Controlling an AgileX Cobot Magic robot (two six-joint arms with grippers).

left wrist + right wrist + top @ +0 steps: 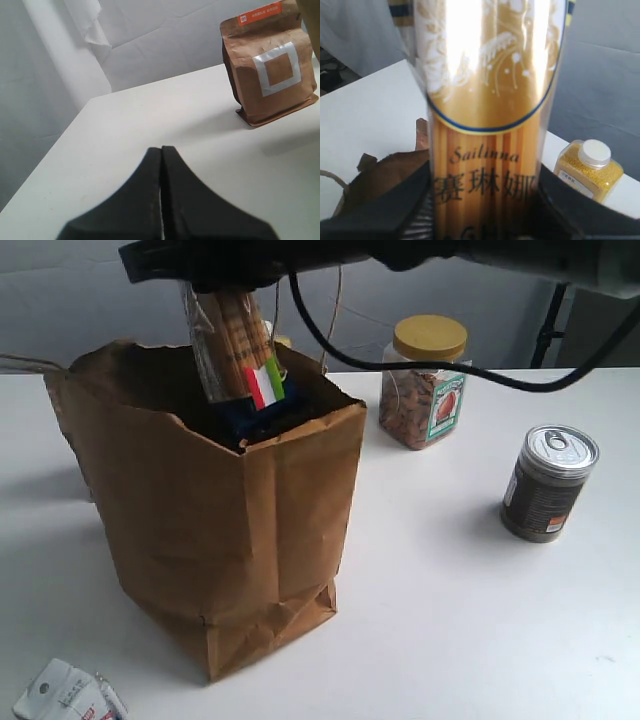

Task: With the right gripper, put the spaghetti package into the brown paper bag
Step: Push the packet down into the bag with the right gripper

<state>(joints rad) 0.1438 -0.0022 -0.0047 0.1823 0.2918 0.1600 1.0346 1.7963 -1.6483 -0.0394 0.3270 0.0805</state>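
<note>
The spaghetti package (236,350) hangs upright over the open top of the brown paper bag (235,530), its dark blue lower end and flag mark dipping just inside the jagged rim. My right gripper (215,265) is shut on the package's upper part, at the top edge of the exterior view. In the right wrist view the spaghetti package (487,165) fills the frame between the black fingers (385,210), with the bag's rim (380,172) beneath. My left gripper (161,150) is shut on nothing, low over the white table, away from the bag.
A yellow-lidded jar of nuts (425,385) and a tin can (548,483) stand right of the bag. A white packet (68,695) lies at the front left. A small brown pouch with red label (270,70) stands beyond the left gripper. A bottle of yellow grains (590,167) sits behind the bag.
</note>
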